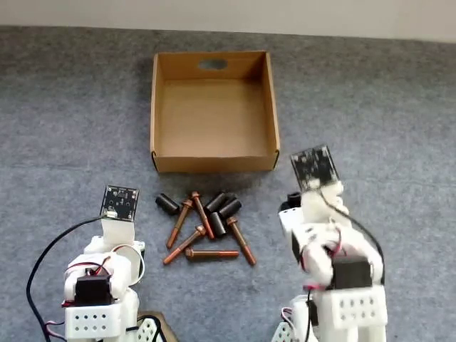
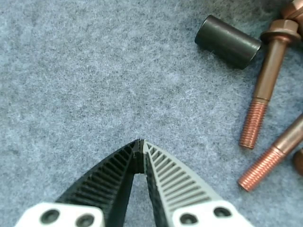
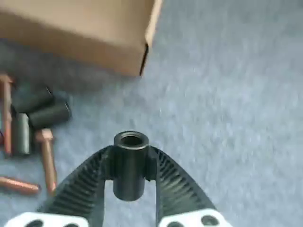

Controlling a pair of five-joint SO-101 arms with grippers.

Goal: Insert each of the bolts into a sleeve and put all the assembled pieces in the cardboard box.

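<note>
Five copper-coloured bolts (image 1: 212,252) lie loose on the grey bench (image 1: 71,107), in a small heap just in front of the cardboard box (image 1: 214,162). Four black sleeves (image 1: 217,224) lie mixed among them. No bolt sits in a sleeve, and every piece of the heap is outside the box.

My right gripper (image 3: 130,153) is clamped around a fifth sleeve (image 3: 129,182). It stands upright between the ribbed fingers (image 3: 85,189), with its open bore facing up. I hold it above the bench on the right side of the heap, near the box's front right corner (image 3: 143,59).

My left gripper (image 2: 141,146) is pinched together on nothing, its two tips touching. It hangs over a bare patch of bench on the left side of the heap. The leftmost sleeve (image 2: 227,41) lies on its side near the gripper. The head of one bolt (image 2: 265,90) is just beside that sleeve's end, and the bolt's threaded end points back my way. A second bolt (image 2: 274,158) lies at a slant close by, threads nearest the gripper. The rounded end of a further piece (image 2: 298,161) touches its shank.
</note>
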